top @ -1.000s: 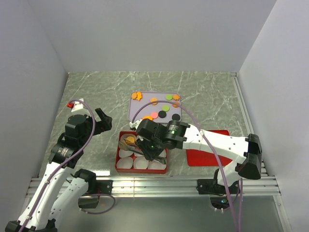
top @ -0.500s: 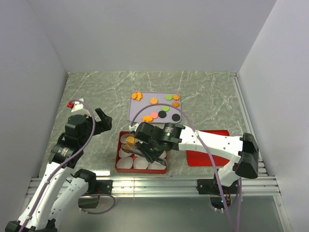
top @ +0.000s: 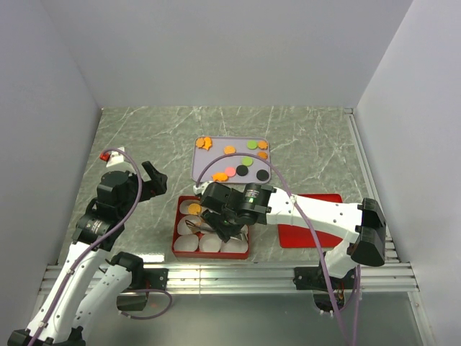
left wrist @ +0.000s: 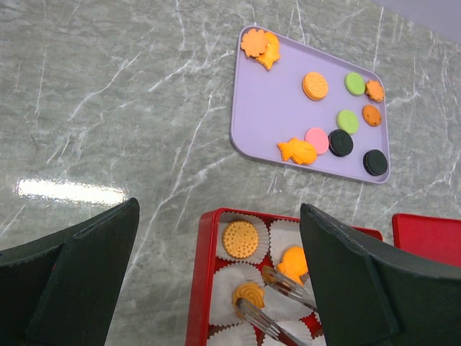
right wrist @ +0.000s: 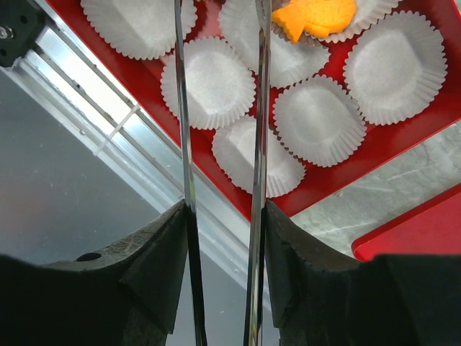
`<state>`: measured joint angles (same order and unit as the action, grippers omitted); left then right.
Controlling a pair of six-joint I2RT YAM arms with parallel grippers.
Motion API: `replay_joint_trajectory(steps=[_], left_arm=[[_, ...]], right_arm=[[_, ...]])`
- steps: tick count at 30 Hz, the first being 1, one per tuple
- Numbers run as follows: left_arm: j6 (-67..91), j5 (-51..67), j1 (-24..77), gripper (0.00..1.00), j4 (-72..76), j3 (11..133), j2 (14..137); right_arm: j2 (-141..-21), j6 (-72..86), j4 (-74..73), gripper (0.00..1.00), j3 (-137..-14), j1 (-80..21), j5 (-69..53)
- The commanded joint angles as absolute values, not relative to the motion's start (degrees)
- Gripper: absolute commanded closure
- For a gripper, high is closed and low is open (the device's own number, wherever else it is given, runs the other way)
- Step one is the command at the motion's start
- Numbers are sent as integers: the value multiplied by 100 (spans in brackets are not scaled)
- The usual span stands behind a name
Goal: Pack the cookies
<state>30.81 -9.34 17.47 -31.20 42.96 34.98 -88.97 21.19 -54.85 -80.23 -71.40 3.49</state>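
Observation:
Several cookies [top: 245, 162] lie on the purple tray [top: 209, 160], also in the left wrist view [left wrist: 274, 108]. The red box [top: 175, 234] holds white paper cups. A round orange cookie [left wrist: 240, 239], an orange shaped one [left wrist: 294, 263] and a swirl cookie [left wrist: 248, 294] sit in its cups. My right gripper [top: 229, 220] is over the box, shut on metal tongs [left wrist: 284, 285]. The tongs' blades [right wrist: 181, 108] stand apart, one tip over the swirl cookie. My left gripper [top: 148, 180] is open and empty, left of the box.
A red lid [top: 317, 223] lies right of the box. A small red and white object [top: 108, 154] sits at the far left. The metal rail [top: 230, 272] runs along the near edge. Several cups [right wrist: 320, 119] in the box hold nothing.
My right gripper has come down a little over the box with the tongs. The left arm has not moved.

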Motion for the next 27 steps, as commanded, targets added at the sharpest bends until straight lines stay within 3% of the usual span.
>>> replay_joint_trajectory(steps=[1, 15, 27], left_arm=[[3050, -1011, 1767, 1, -3041, 4342, 3445], [3050, -1019, 1767, 1, -3041, 4342, 3445], [3059, -1072, 1767, 0, -3059, 4351, 3428]], right_arm=[[-8859, 2127, -5379, 49, -8147, -7189, 527], [-8815, 2013, -5738, 50, -9464, -7067, 1318], [-9570, 1635, -6432, 49, -10695, -5346, 1292]])
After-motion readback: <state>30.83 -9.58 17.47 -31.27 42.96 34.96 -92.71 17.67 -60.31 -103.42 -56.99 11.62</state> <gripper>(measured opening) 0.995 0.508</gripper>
